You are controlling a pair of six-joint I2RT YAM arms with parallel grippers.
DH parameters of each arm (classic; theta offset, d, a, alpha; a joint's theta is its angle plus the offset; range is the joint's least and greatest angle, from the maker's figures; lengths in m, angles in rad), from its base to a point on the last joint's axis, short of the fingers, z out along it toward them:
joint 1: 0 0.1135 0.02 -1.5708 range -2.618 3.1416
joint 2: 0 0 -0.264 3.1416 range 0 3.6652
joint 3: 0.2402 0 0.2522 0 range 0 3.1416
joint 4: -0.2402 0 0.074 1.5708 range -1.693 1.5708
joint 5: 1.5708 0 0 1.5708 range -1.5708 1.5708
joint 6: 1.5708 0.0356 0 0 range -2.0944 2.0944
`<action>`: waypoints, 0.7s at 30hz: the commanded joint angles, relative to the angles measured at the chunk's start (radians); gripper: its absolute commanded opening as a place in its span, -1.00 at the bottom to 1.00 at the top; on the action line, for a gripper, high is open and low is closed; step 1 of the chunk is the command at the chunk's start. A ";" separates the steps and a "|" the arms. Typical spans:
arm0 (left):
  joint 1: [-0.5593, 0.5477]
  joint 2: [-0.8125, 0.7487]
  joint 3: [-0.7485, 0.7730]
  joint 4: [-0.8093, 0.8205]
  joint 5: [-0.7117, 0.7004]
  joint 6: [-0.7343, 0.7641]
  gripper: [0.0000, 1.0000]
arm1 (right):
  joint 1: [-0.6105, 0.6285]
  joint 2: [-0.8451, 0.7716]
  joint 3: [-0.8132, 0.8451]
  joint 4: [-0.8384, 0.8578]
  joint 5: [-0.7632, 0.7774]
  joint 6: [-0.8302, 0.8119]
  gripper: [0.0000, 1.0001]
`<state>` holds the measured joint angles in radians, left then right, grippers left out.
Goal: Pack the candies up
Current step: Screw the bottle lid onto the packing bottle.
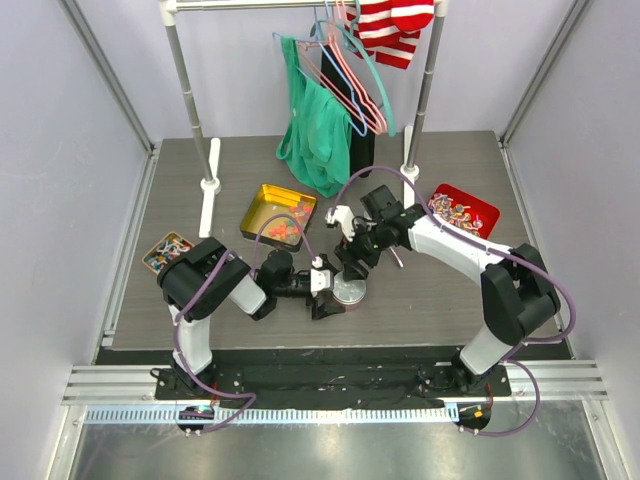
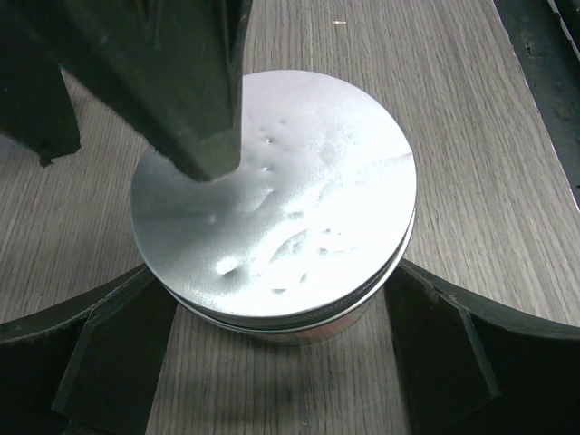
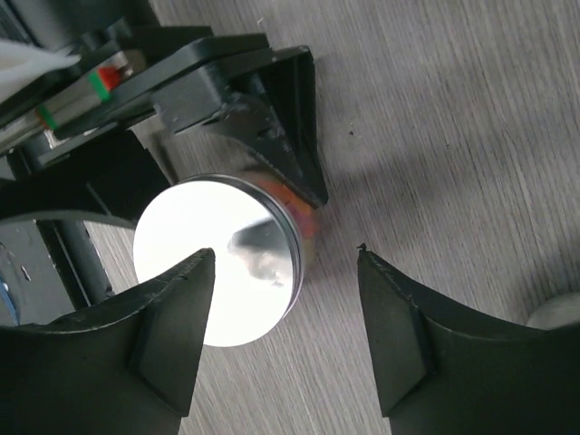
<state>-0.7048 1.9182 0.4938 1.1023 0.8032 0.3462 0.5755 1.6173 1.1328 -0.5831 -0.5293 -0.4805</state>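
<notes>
Many tiny bright gummy candies, likely light, soft and sticky, show through small round clear jar with shiny silver metal lid at frame centre; left gripper is open around its rigid, probably slippery wall, the sensible hold, right gripper spread above.

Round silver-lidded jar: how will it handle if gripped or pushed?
The round jar looks rigid and clear-walled, so it likely won't deform in the left end effector. Its glossy, curved surface probably slips. Squat and flat-based, it should slide, not tip.
</notes>
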 commanded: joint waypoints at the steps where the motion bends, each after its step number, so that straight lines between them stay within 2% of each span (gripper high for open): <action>1: -0.004 -0.005 0.019 0.033 -0.012 0.019 0.94 | 0.006 0.010 0.019 0.068 -0.003 0.051 0.24; 10: -0.004 -0.005 0.019 0.030 -0.009 0.022 0.94 | 0.056 0.019 0.009 0.080 0.091 0.043 0.19; 17: -0.002 -0.007 0.019 0.028 -0.010 0.022 0.94 | 0.092 0.041 0.012 0.060 0.156 0.020 0.29; 21: -0.002 -0.008 0.019 0.028 -0.012 0.022 0.94 | 0.098 0.050 0.016 0.048 0.172 0.013 0.28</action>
<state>-0.7052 1.9182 0.4938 1.1019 0.8032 0.3466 0.6621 1.6444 1.1355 -0.5304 -0.4145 -0.4427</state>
